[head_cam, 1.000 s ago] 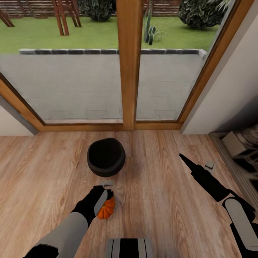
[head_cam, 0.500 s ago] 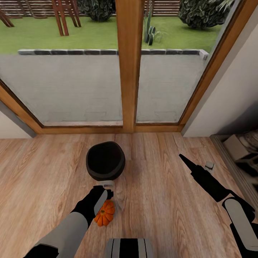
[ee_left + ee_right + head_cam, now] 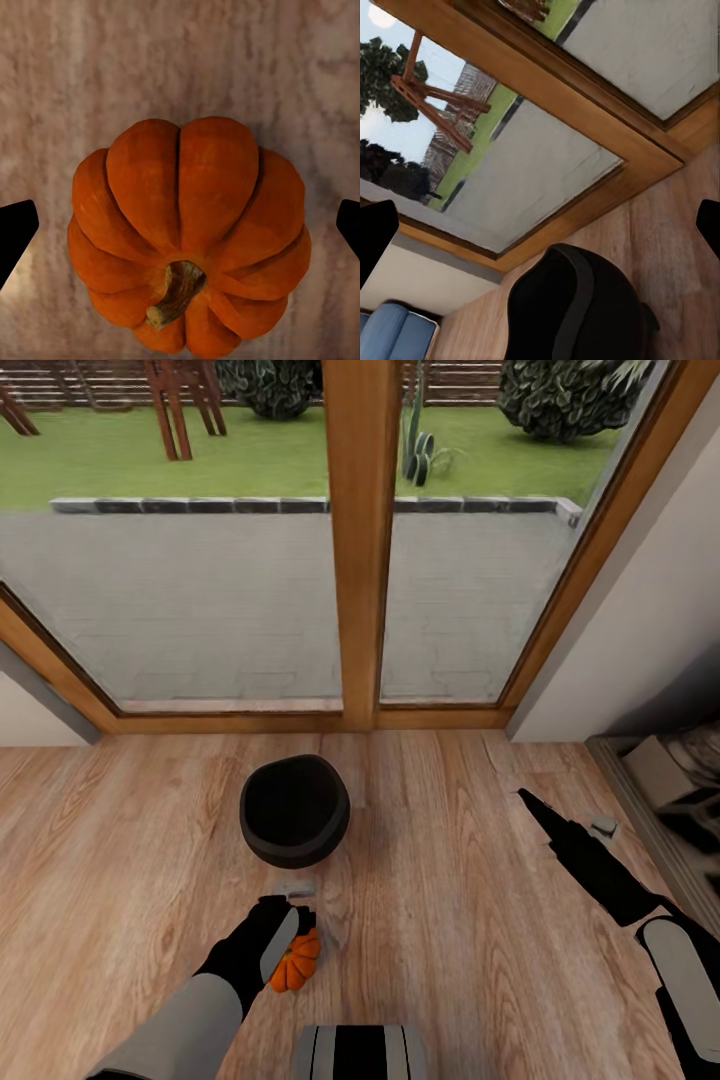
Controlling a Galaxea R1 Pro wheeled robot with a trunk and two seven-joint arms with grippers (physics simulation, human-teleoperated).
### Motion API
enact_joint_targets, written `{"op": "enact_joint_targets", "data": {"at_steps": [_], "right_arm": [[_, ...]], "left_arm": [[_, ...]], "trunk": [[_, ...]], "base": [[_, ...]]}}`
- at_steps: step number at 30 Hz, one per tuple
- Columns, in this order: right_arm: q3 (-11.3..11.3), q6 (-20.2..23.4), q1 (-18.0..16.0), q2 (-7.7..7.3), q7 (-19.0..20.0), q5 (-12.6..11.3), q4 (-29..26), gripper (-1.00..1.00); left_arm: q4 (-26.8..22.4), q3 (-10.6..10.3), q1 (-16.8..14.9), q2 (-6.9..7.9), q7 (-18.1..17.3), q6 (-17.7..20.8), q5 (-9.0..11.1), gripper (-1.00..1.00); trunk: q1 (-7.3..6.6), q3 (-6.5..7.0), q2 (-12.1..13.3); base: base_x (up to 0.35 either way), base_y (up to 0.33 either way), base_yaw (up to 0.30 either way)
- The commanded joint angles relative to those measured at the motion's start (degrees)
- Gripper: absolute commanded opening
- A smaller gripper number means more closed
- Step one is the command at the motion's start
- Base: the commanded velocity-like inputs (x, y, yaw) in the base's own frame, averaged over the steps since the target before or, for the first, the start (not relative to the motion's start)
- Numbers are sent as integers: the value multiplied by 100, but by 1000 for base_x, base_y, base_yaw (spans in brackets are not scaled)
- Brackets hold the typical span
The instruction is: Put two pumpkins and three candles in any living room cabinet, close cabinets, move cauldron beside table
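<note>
A bright orange ribbed pumpkin (image 3: pixel 297 963) sits on the wooden floor just in front of my base. My left gripper (image 3: pixel 283 940) hovers over it, open. In the left wrist view the pumpkin (image 3: pixel 187 240) lies stem-up between the two black fingertips (image 3: pixel 15 232), with a gap on each side. The black cauldron (image 3: pixel 295 810) stands on the floor just beyond the pumpkin, near the glass door. My right gripper (image 3: pixel 548 822) is held open over bare floor to the right. The cauldron (image 3: pixel 577 307) shows in the right wrist view, past the fingers.
A tall glass door with a wooden frame (image 3: pixel 358 560) closes off the floor ahead, with a white wall (image 3: pixel 640 630) at the right. A stone-coloured unit (image 3: pixel 670 780) runs along the right edge. A blue sofa corner (image 3: pixel 390 334) shows in the right wrist view.
My left hand has drawn back a little toward me, over the pumpkin. The right arm has shifted to the right and nearer. The cauldron has stayed put.
</note>
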Motion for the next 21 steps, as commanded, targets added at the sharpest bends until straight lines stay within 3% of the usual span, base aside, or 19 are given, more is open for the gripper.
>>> {"op": "enact_joint_targets", "data": {"at_steps": [1,13,21], "right_arm": [[-40,49,-2,-1,1,-47,1,100],[-54,49,-2,-2,2,-40,2,100],[-54,49,-2,-2,2,-39,4,100]], "left_arm": [[-9,-15,1,0,51,17,60,100],[-19,-20,4,0,58,12,60,100],[-20,-15,4,0,59,4,60,100]], "trunk": [[-1,-4,-2],[-1,-4,-2],[20,-181,-12]], "base": [[0,0,0],[0,0,0],[0,0,0]]}}
